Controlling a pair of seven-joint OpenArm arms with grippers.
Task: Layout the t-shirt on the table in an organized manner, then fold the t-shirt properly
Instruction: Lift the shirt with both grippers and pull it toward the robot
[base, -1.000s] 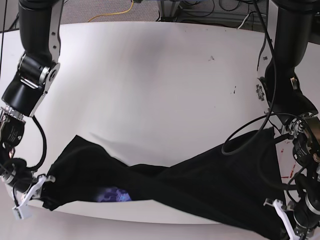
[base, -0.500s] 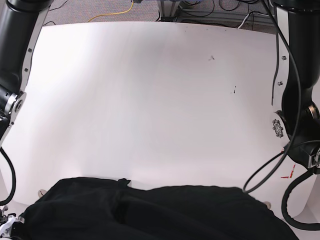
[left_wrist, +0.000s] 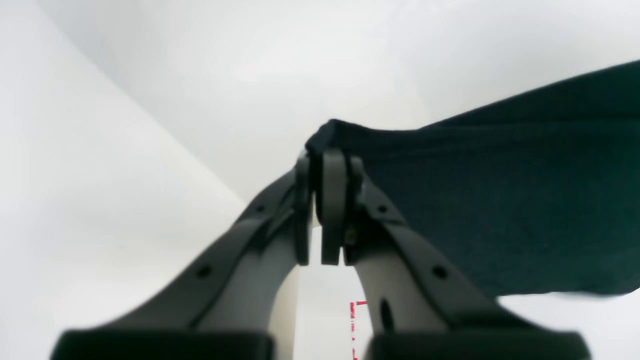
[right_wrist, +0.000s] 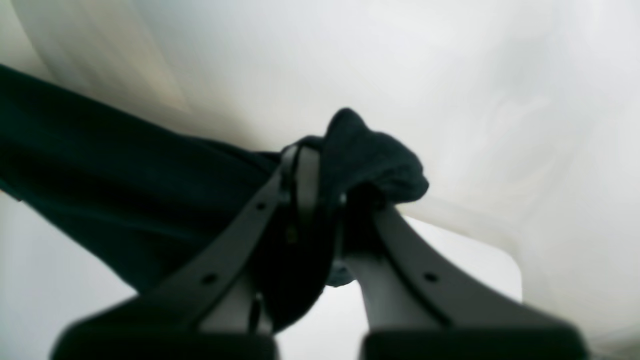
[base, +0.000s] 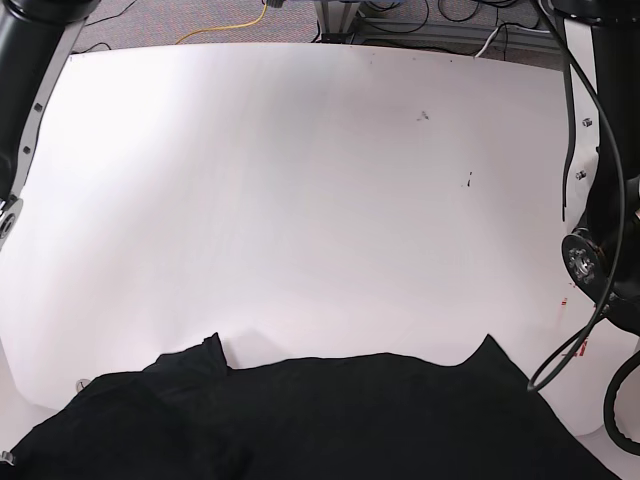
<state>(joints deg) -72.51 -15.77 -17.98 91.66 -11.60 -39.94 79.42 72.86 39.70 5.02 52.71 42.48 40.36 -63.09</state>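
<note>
1. Left wrist view: I am seeing my left gripper (left_wrist: 327, 200) pinching a corner of the t-shirt (left_wrist: 500, 200). The jaws are pressing together with the dark cloth edge poking out just above the fingertips. The shirt is stretching away to the right of the frame as a taut sheet, hanging above the white table (left_wrist: 150, 125). A bit of red tape (left_wrist: 356, 312) is showing on the tabletop, low between the two finger arms.

2. Right wrist view: my right gripper (right_wrist: 320, 175) is likewise clamping the t-shirt (right_wrist: 125, 190). A bunched lump of black fabric is bulging over the tips and spilling to the right of them, while the rest is running off to the left edge of the frame. The picture is blurring, so I am not making out any print on the cloth. The pale table (right_wrist: 450, 240) is lying underneath, with a rounded corner showing at the lower right.

3. Base view: the t-shirt (base: 350, 420) is filling the bottom of the frame, covering the near edge of the table (base: 300, 200), with two raised points on its upper outline. Neither gripper is showing here; only upper segments of both arms are standing at the sides. A yellow cable (base: 225, 28) is lying on the floor beyond the far edge.
</note>
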